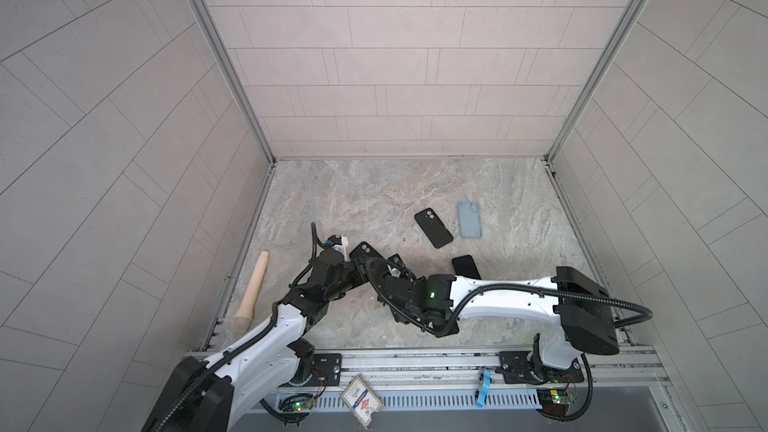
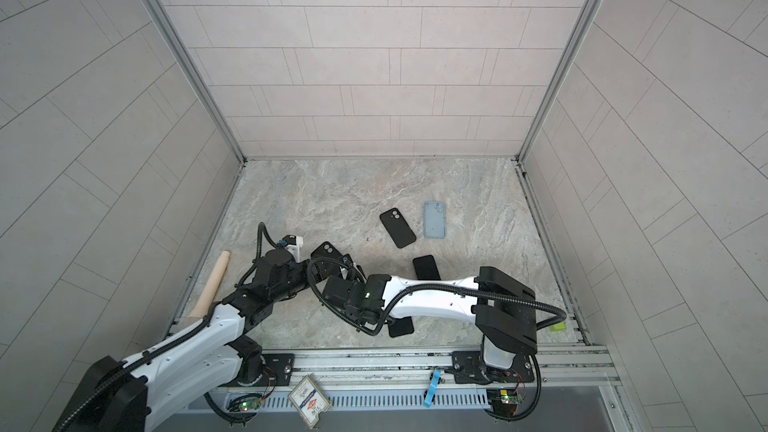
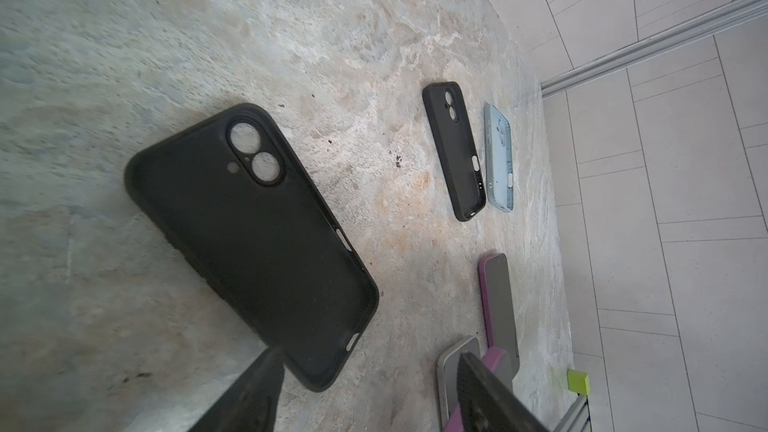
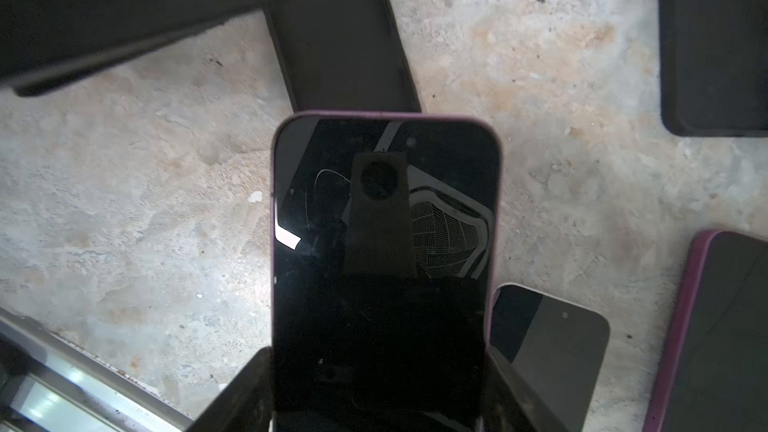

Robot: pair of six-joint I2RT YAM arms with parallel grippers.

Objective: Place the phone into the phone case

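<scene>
Right wrist view: R gripper clamps purple-edged, black-glass phone by its long sides, screen up, tip over black soft-rubber case, prob. lining up for insertion. L gripper spread, one finger at case end, likely steadying.

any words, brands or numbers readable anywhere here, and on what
No text here can be read.
Card: printed pattern and a red mark, too small to read.
Phone: dark screen, only reflections, no brand showing.
Black case: no lettering visible.
</scene>
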